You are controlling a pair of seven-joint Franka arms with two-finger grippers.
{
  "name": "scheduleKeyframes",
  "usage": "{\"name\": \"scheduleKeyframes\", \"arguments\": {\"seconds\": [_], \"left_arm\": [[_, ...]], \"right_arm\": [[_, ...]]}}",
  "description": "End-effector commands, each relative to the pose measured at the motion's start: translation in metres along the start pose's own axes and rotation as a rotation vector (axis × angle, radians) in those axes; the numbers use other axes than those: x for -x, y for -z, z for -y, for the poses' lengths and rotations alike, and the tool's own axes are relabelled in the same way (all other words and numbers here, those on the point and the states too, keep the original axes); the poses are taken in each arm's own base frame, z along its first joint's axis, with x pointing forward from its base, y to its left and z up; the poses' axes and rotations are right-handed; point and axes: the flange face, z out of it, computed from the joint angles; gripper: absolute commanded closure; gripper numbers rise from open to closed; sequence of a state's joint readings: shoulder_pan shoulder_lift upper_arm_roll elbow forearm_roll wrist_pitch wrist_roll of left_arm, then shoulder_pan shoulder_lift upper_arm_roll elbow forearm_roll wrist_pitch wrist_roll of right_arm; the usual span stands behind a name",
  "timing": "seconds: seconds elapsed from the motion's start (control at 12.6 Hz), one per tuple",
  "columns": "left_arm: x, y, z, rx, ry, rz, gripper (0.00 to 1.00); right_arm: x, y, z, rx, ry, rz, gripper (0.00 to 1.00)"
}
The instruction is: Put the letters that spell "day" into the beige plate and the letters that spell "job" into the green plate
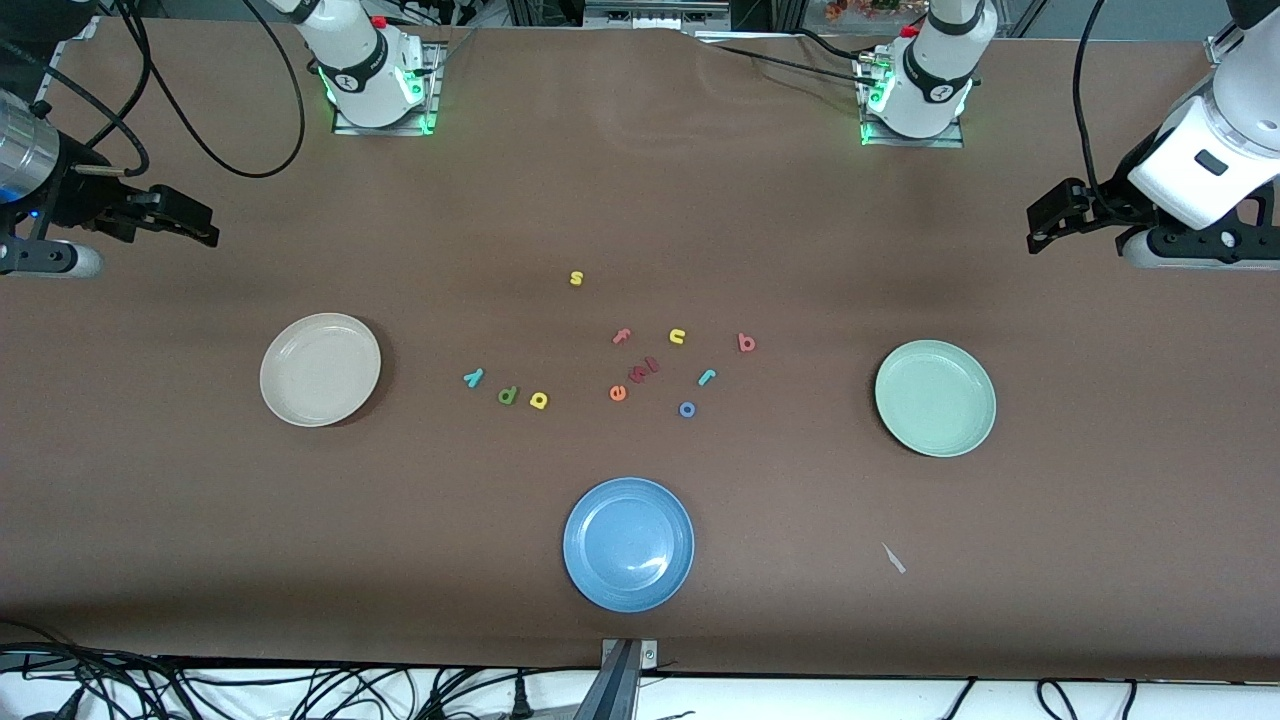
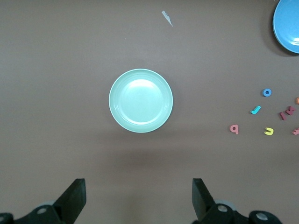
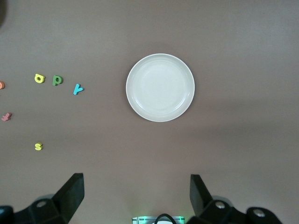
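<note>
The beige plate (image 1: 320,369) (image 3: 160,87) lies toward the right arm's end, the green plate (image 1: 935,398) (image 2: 140,100) toward the left arm's end; both hold nothing. Between them lie the teal y (image 1: 474,377), green d (image 1: 507,396) and yellow a (image 1: 539,401) in a row. Closer to the green plate are the red b (image 1: 746,343), teal j (image 1: 706,377) and blue o (image 1: 687,409). My right gripper (image 1: 205,228) (image 3: 136,191) hangs open high near the beige plate. My left gripper (image 1: 1040,230) (image 2: 139,193) hangs open high near the green plate.
A blue plate (image 1: 628,543) sits nearest the front camera. Spare letters lie in the middle: yellow s (image 1: 576,278), pink f (image 1: 621,336), yellow u (image 1: 677,336), orange e (image 1: 617,393) and dark red pieces (image 1: 643,370). A small pale scrap (image 1: 893,558) lies near the front edge.
</note>
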State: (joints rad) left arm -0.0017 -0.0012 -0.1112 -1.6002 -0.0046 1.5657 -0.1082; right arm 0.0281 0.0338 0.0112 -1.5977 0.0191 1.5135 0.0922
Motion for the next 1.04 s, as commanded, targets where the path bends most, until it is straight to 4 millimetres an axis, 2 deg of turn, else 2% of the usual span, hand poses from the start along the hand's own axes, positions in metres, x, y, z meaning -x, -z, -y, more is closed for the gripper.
{"name": "scheduleKeyframes", "arguments": {"seconds": [0.0, 0.56, 0.96], "left_arm": [[-0.0021, 0.0039, -0.0049, -0.026, -0.003, -0.006, 0.00], [-0.0028, 0.0033, -0.0051, -0.024, -0.001, -0.007, 0.00], [-0.0020, 0.0034, -0.0127, -0.025, -0.012, -0.009, 0.00]], "right_arm": [[0.0018, -0.0001, 0.0001, 0.016, 0.000, -0.006, 0.00], [0.0018, 0.0007, 0.0001, 0.016, 0.000, -0.007, 0.00], [0.0017, 0.0008, 0.0003, 0.014, 0.000, -0.009, 0.00]]}}
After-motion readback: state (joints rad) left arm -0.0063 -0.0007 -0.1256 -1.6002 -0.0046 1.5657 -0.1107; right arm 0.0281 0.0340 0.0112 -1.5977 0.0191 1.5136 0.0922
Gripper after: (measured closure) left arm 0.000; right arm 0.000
